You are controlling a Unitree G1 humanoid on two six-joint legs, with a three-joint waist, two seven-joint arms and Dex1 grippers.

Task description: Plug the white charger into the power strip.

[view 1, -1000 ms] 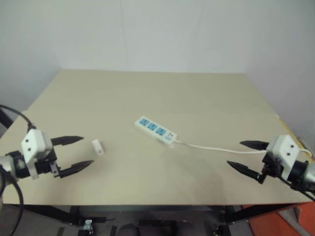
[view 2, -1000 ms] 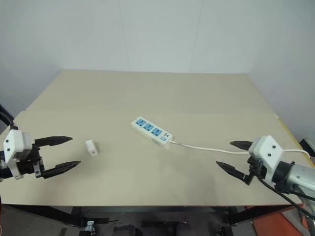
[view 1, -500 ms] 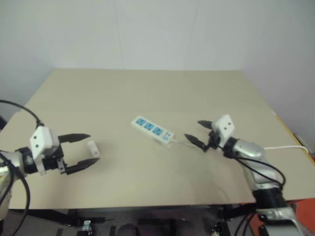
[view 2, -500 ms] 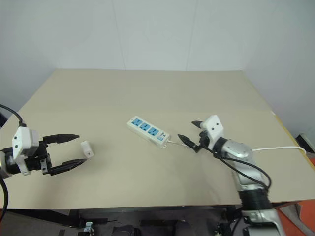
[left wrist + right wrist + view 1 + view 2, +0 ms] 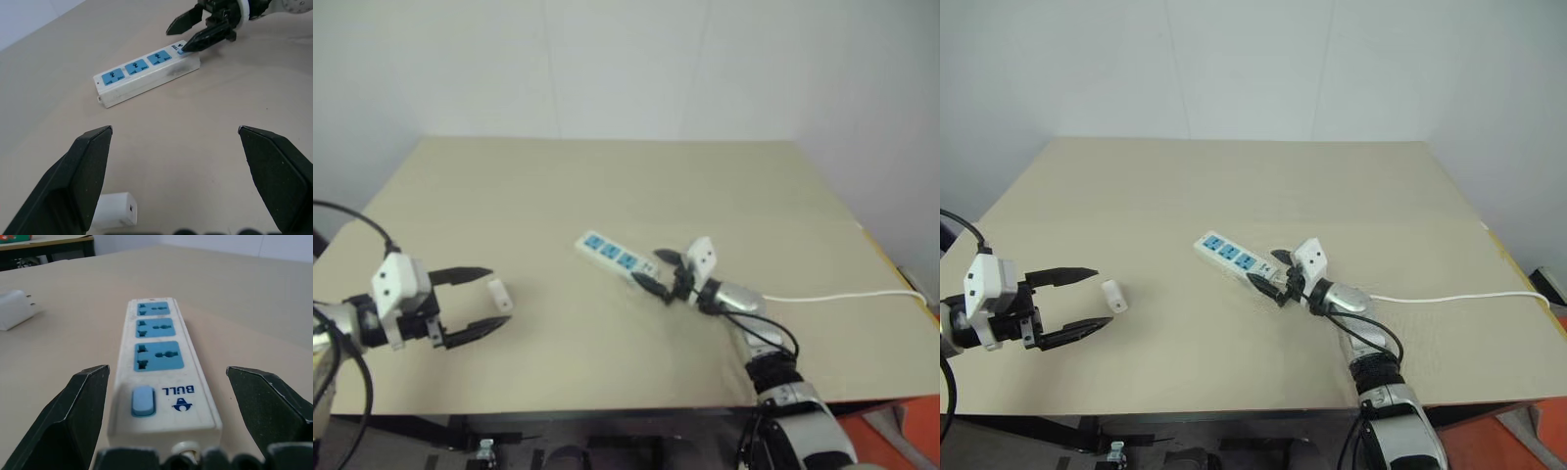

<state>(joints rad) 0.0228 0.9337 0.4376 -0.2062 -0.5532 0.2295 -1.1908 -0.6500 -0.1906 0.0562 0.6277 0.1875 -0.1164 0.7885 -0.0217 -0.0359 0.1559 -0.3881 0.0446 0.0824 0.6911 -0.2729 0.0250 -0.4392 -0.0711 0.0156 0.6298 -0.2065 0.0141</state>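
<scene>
Right pincer: where the power strip's switch end lies, the right pincer [image 5: 1272,273] straddles it, fingers spread, nothing pinched.
Left pincer: left pincer [image 5: 481,299] spread wide, empty, well above the counter [image 5: 607,186].
White charger: white charger [image 5: 499,294] lies on the counter below the left fingertips.
Power strip: power strip [image 5: 1231,258] flat mid-counter, well apart from the charger; its cord [image 5: 1449,299] trails toward the right edge.

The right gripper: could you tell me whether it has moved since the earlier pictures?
Yes. The right gripper has swung in from the table's right edge to the switch end of the power strip, fingers open.
</scene>
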